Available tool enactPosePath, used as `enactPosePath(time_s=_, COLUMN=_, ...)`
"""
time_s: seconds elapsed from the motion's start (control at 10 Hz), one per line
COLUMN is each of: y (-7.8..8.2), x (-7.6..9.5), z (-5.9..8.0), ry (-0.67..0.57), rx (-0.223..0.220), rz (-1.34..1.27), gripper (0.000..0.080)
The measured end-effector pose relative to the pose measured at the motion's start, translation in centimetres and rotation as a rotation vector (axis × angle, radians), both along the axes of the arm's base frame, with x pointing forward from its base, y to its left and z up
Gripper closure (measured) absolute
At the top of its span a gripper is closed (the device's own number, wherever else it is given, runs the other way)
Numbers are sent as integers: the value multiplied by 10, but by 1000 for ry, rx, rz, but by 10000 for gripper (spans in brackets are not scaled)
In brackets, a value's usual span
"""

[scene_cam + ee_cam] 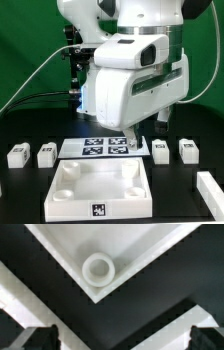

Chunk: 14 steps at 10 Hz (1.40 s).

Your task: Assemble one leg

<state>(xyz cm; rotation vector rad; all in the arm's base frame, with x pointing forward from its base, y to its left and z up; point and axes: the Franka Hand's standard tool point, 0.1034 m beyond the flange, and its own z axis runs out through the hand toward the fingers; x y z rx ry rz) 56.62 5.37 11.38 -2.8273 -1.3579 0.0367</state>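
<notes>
Gripper (136, 134) open, empty, hovering over panel (70, 185) corner socket (98, 270); nearest leg (160, 150) at its 3 o'clock, apart.

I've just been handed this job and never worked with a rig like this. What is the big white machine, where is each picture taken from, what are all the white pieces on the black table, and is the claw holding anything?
The big white machine is a robot arm that ends in a two-finger claw. One picture comes from a camera standing off the arm, looking at the whole table. The other comes from a camera on the wrist, looking down past the claw's fingers.

On the black table lie a large white square panel with round corner sockets, a flat marker board carrying four tags, and several small white legs, for example one on the exterior view's right and one on its left.

The wrist view shows a corner of the panel with one socket. The claw is open and holds nothing.
</notes>
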Motion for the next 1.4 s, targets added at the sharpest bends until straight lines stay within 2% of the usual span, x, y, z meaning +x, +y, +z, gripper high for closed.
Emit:
enactPosePath(time_s=0.8, y=0, x=-1, z=1, ry=-8, rx=1, rz=50, gripper=150)
enactPosePath(time_s=0.9, y=0, x=-20, z=-1, ry=-33, rx=2, rz=162, gripper=150)
enactPosePath(time_s=1.1, y=-11, x=-72, z=-11, ry=-45, rx=0, rz=415, gripper=150)
enactPosePath(time_s=1.3, y=-37, x=-107, z=-34, ry=-44, rx=6, rz=699, gripper=150)
enactPosePath(time_s=1.4, y=-48, x=-118, z=-45, ry=-35, rx=13, rz=684, gripper=150)
